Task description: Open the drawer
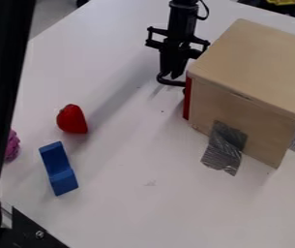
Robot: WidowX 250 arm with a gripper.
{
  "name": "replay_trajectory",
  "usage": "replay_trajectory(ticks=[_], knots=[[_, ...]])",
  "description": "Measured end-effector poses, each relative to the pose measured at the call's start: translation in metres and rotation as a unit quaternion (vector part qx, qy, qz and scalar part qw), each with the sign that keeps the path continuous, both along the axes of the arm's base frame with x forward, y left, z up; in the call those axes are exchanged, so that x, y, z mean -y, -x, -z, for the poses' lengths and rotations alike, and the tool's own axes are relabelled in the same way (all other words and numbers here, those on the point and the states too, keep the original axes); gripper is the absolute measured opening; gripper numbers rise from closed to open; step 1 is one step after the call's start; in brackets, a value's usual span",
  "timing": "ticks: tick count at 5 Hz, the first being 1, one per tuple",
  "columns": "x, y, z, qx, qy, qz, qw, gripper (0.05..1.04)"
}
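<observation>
Drawer, seemingly closed: its red front (187,99) lies against the left-facing opening of the wooden box (259,63), which stands by the right edge of the tabletop (130,213). The black handle (169,82) projects from this front, and the gripper (173,72) hangs down at it. The gripper is closed at the handle; whether it is clamped on it cannot be told.

Step in hand, as judged: securing the handle for the pull. The gripper should sit low behind the bar, on the drawer side, before any load is applied. The pull should then run level and square to the front, toward the upper-left edge of the tabletop; a lifted or skewed pull could slip off the bar or bind the drawer. A slow start would show whether the box drags despite the grey tape (226,145), which runs from its near side onto the tabletop and presumably anchors it.

The red strawberry (72,119) and the blue block (58,169), toward the left edge of the tabletop, appear clear of this path.

Hard to make out: the contact between gripper and handle, black against black. Hidden: most of the drawer front, turned away, and the interior. Partly covered: the purple object (12,146), behind a dark upright (4,97).
</observation>
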State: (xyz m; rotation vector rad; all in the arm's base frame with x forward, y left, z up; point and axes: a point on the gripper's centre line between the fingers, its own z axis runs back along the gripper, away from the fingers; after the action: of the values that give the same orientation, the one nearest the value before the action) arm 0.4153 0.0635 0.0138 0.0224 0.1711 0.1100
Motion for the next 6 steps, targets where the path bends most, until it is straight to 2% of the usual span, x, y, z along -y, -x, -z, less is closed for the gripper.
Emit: replay_trajectory(ticks=[2, 3, 4, 5, 6], knots=[[-0.014, -0.020, 0.000, 0.005, -0.007, 0.007, 0.9999, 0.148], [-0.023, -0.019, 0.000, 0.005, -0.008, 0.003, 0.9999, 0.148], [-0.035, -0.011, -0.008, 0.017, -0.020, -0.008, 0.9996, 0.148], [-0.043, -0.003, -0.023, 0.022, -0.038, -0.014, 0.9989, 0.148], [-0.047, 0.007, -0.024, 0.006, -0.053, -0.014, 0.9985, 0.143]])
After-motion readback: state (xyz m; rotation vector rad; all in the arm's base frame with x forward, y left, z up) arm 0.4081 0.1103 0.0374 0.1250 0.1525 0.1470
